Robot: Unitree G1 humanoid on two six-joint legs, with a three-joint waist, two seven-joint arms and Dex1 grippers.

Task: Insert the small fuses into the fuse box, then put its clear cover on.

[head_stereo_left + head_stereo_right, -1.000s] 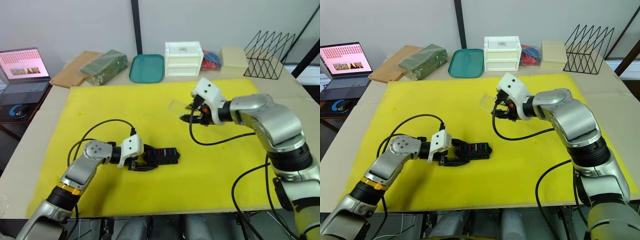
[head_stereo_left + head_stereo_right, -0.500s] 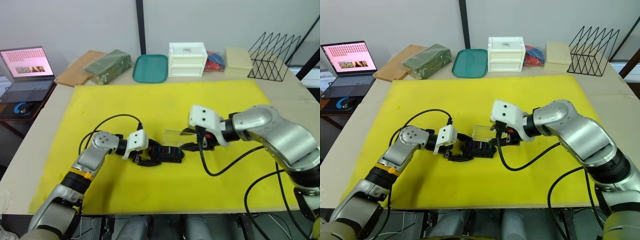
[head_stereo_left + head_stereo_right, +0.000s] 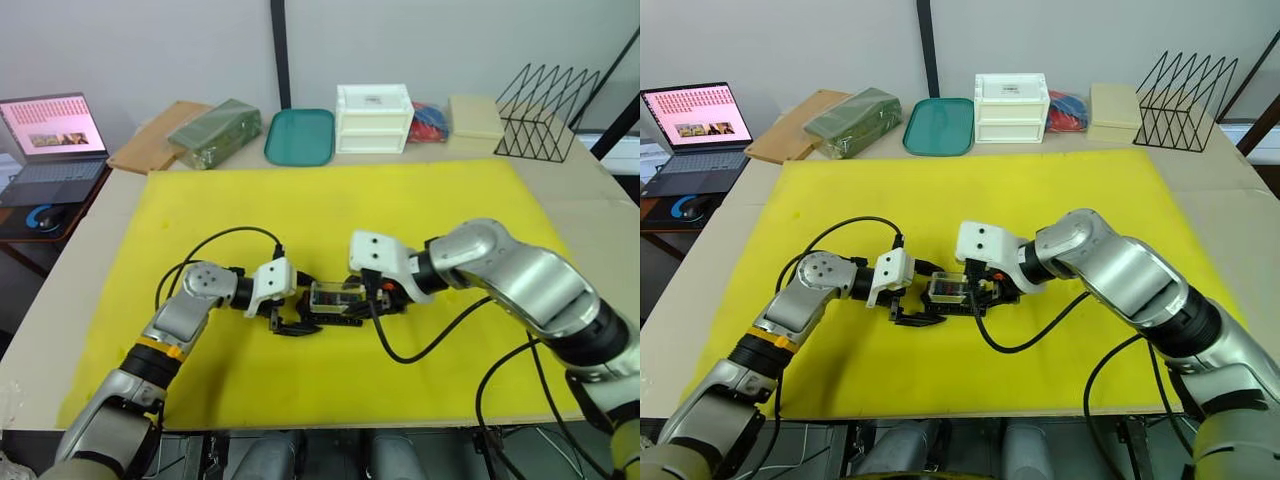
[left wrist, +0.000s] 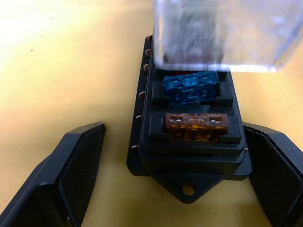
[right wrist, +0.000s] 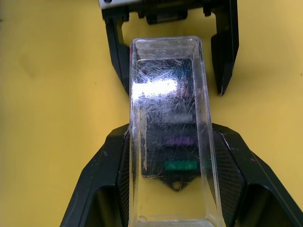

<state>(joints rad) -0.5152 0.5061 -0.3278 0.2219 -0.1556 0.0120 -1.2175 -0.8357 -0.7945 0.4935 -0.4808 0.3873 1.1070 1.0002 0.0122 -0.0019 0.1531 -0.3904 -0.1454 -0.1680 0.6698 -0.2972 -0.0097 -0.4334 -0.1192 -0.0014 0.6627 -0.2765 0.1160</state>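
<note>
Sitting mid-mat on the yellow surface (image 3: 420, 215), fuse box (image 3: 335, 312) runs left-right between both arms; teal tray (image 3: 300, 136), white drawer box (image 3: 374, 118) well behind.
Left wrist: left end effector (image 4: 175, 187) spread, flanking box; blue and tan small fuses (image 4: 195, 109) seated.
Right wrist: right end effector (image 5: 171, 184) pinching clear cover (image 5: 168, 118), lengthwise over box.

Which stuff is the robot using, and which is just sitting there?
Using: fuse box, small fuses, clear cover, right end effector, left end effector.
Just sitting: laptop, teal tray, white drawer box, wire rack.
</note>
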